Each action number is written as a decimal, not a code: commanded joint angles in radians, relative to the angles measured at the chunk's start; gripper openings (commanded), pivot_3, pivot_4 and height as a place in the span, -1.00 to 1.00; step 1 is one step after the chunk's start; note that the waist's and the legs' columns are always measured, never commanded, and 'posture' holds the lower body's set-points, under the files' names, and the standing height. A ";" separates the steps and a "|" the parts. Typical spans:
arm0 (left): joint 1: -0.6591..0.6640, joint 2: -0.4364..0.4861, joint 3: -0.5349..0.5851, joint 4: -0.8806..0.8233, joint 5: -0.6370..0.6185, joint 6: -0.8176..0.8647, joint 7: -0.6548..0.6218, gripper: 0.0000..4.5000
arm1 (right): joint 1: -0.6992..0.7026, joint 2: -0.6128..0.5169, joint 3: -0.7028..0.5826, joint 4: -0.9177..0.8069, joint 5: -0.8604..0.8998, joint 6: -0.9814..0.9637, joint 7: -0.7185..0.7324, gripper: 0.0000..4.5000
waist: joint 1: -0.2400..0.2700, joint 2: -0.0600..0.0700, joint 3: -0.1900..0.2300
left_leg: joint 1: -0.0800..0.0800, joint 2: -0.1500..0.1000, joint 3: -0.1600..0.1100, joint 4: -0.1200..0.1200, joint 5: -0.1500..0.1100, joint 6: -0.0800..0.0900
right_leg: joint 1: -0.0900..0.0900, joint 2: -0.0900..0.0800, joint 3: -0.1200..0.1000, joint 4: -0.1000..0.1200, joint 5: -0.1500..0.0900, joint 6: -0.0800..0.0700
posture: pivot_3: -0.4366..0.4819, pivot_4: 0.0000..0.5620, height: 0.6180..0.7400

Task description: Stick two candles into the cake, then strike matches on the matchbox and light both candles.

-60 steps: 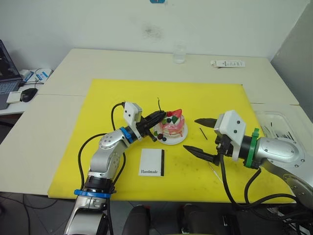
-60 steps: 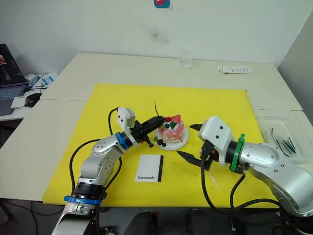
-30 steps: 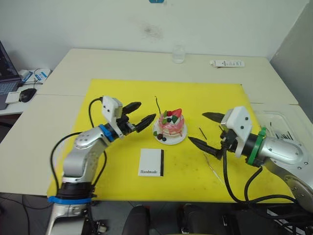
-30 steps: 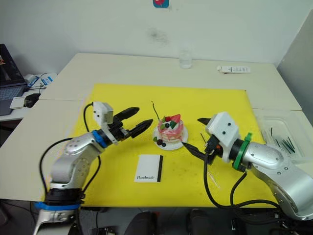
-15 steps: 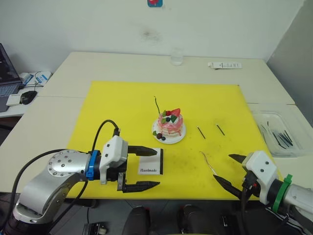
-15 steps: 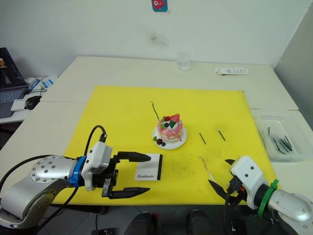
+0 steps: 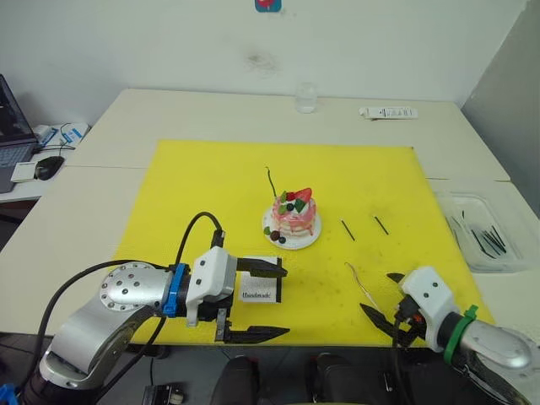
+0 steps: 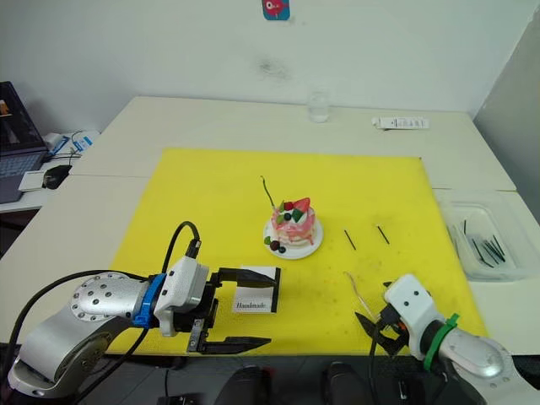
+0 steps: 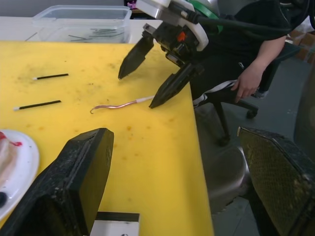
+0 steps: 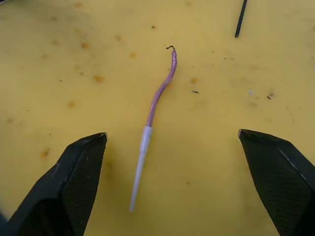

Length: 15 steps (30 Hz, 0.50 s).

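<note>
right pincer spread over the loose candle

right gripper spread wide, empty, candle on the mat lying between its fingers. left gripper gapes too, over the matchbox. two matches lie beside the cake, where one candle stands. plastic tray sits off the yellow mat.

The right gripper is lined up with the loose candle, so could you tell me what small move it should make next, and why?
Probably ease the open right gripper forward and down around the loose candle, then close: it lies flat on the yellow mat between the fingers, ungrasped.
</note>
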 commanded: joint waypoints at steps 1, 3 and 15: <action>-0.006 0.006 0.008 -0.047 -0.017 0.010 0.017 1.00 | -0.001 0.013 0.002 -0.007 -0.019 0.002 -0.013 0.41 | 0.000 0.000 0.000 | 0.000 0.000 0.000 0.000 0.000 0.000 | 0.000 0.000 0.000 0.000 0.000 0.000 | -0.05 -0.47 1.00; 0.002 0.011 0.011 -0.056 -0.027 0.022 0.020 1.00 | 0.002 0.017 0.011 -0.009 -0.024 -0.001 -0.010 0.08 | 0.000 0.000 0.000 | 0.000 0.001 -0.001 -0.001 0.000 0.000 | 0.000 0.000 -0.001 0.000 0.000 0.000 | -0.05 -0.47 1.00; 0.014 0.014 0.006 -0.053 -0.020 0.014 0.017 1.00 | -0.012 0.032 -0.046 -0.073 0.030 0.042 0.022 -0.99 | 0.000 0.000 0.000 | 0.001 0.000 0.000 0.001 0.000 0.000 | 0.000 0.000 0.000 0.000 -0.001 -0.002 | -0.05 -0.47 1.00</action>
